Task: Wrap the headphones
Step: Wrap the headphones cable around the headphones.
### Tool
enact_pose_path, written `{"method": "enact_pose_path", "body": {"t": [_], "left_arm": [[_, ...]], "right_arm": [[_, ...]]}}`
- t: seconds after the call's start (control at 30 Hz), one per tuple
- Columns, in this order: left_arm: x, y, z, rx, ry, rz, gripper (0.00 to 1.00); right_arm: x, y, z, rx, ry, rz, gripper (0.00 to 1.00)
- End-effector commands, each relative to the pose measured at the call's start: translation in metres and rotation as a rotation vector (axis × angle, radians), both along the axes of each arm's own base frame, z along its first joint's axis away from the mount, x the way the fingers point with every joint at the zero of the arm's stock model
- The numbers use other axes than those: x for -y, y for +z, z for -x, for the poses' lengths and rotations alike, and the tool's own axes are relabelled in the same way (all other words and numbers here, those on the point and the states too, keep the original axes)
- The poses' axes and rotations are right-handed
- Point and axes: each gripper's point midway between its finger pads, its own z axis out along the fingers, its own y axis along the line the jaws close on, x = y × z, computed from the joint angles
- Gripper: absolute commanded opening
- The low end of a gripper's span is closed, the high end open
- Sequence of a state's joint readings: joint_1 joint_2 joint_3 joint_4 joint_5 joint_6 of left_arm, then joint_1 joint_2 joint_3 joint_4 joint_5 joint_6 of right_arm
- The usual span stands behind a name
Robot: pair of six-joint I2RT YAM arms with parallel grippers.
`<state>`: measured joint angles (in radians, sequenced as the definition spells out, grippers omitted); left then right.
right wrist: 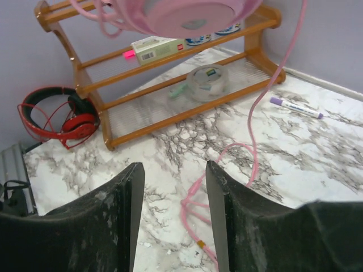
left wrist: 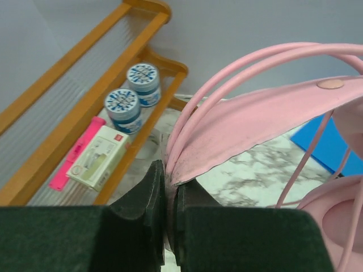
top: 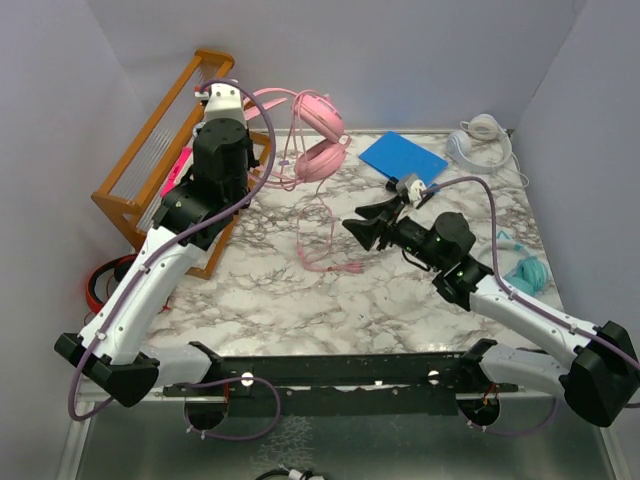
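The left gripper (left wrist: 170,195) is clamped shut on the edge of the broad headband (left wrist: 266,122) of the pink over-ear headphones (top: 318,140), which hang lifted in the upper middle of the top view, their ear cups high above the far part of the white-and-grey marble-patterned table (top: 330,300). Their thin pink cable (top: 322,240) trails down from the cups and lies in loose loops on the table in the centre of the frame. The right gripper (right wrist: 173,187) stands with its jaws apart and nothing between them, above the table just to the right of those loops. A plain white pair of headphones (top: 478,135) lies in the upper right corner, and a teal pair (top: 527,272) sits at the right edge, beside the right arm. A flat blue square sheet (top: 402,157) lies between the pink and the white pair. At the upper left stands an orange wooden rack (top: 150,150) holding two blue-and-white round tins (left wrist: 131,93), a small white box (left wrist: 97,156), a pink highlighter (left wrist: 76,153) and a roll of clear tape (right wrist: 207,82). A red-and-black pair of headphones (right wrist: 62,116) lies at the left end of the rack, and a purple-capped marker (right wrist: 296,106) lies on the table.
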<state>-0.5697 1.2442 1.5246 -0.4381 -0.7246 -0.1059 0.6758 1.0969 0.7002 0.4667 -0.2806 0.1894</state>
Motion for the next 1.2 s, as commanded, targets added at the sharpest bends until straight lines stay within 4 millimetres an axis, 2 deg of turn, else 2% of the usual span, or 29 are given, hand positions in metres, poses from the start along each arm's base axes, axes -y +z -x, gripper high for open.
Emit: {"method": "enact_pose_path", "body": {"t": [0.0,0.07,0.13,0.23,0.33,0.47,0.6,0.73,0.93,1.07,1.1,1.17], "left_arm": [[0.044,0.010,0.008,-0.074,-0.191,0.246,0.00],[0.056,0.015,0.007,-0.104,-0.246,0.283,0.00],[0.072,0.011,0.005,-0.158,-0.326,0.309,0.00],[0.089,-0.010,-0.001,-0.272,-0.404,0.339,0.00],[0.083,-0.037,-0.016,-0.375,-0.377,0.367,0.00],[0.085,-0.062,-0.028,-0.464,-0.388,0.452,0.00],[0.078,-0.081,-0.034,-0.511,-0.225,0.609,0.00],[0.068,-0.093,-0.026,-0.544,-0.111,0.669,0.00],[0.078,-0.110,-0.010,-0.626,-0.149,0.705,0.04],[0.080,-0.119,-0.010,-0.679,-0.166,0.736,0.03],[0.078,-0.123,-0.013,-0.702,-0.168,0.767,0.00],[0.072,-0.126,-0.017,-0.743,-0.196,0.811,0.00]], "right_arm": [[0.022,0.025,-0.007,0.136,-0.124,-0.119,0.56],[0.022,0.017,-0.013,0.114,-0.143,-0.091,0.58],[0.020,0.009,-0.019,0.082,-0.161,-0.061,0.62],[0.022,0.002,-0.026,0.040,-0.199,-0.058,0.73],[0.020,0.003,-0.025,0.031,-0.181,-0.071,0.78],[0.022,0.001,-0.029,0.012,-0.207,-0.068,0.79],[0.028,-0.006,-0.029,-0.005,-0.234,-0.061,0.79],[0.032,-0.014,-0.022,-0.036,-0.218,-0.091,0.80],[0.029,-0.020,-0.017,-0.060,-0.190,-0.113,0.79],[0.030,-0.021,-0.018,-0.059,-0.197,-0.110,0.80],[0.031,-0.021,-0.018,-0.059,-0.199,-0.110,0.79],[0.032,-0.020,-0.018,-0.060,-0.202,-0.113,0.80]]}}
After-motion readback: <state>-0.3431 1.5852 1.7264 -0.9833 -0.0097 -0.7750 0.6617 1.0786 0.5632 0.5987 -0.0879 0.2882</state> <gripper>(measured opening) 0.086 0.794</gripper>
